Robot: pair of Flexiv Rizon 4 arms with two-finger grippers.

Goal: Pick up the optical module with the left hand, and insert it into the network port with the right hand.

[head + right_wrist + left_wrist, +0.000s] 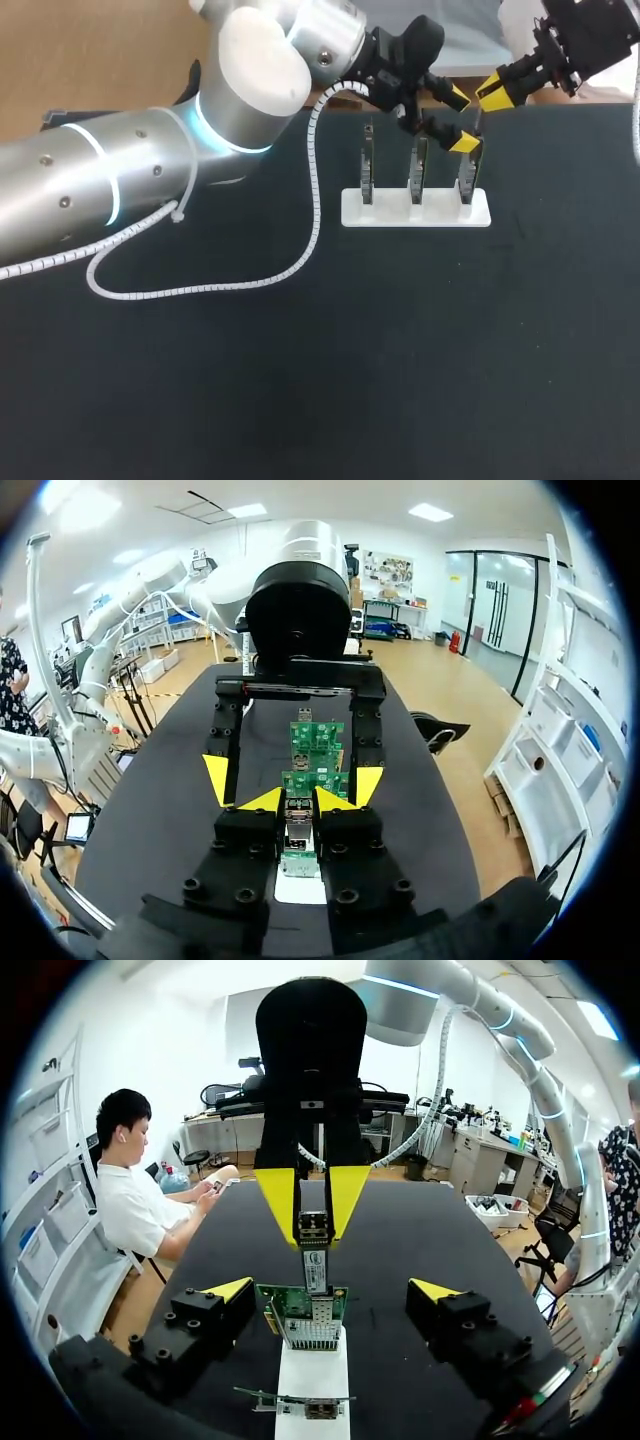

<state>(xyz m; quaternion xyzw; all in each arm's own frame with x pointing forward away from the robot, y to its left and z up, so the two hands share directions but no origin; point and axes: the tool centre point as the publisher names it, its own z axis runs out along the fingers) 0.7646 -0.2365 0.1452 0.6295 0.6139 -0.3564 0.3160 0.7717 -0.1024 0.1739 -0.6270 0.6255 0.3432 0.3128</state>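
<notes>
The optical module, a small metal block, is clamped between my right gripper's yellow tips, so that gripper is shut on it. In the right wrist view the module points down at the nearest green network card. It hangs just above that card's metal port cage. My left gripper is open, its fingers straddling the rightmost card without touching it. My right gripper comes in from the far right, above that card.
A white stand holds three upright network cards in a row at the back of the black table. My left arm's white spiral cable trails across the table on the left.
</notes>
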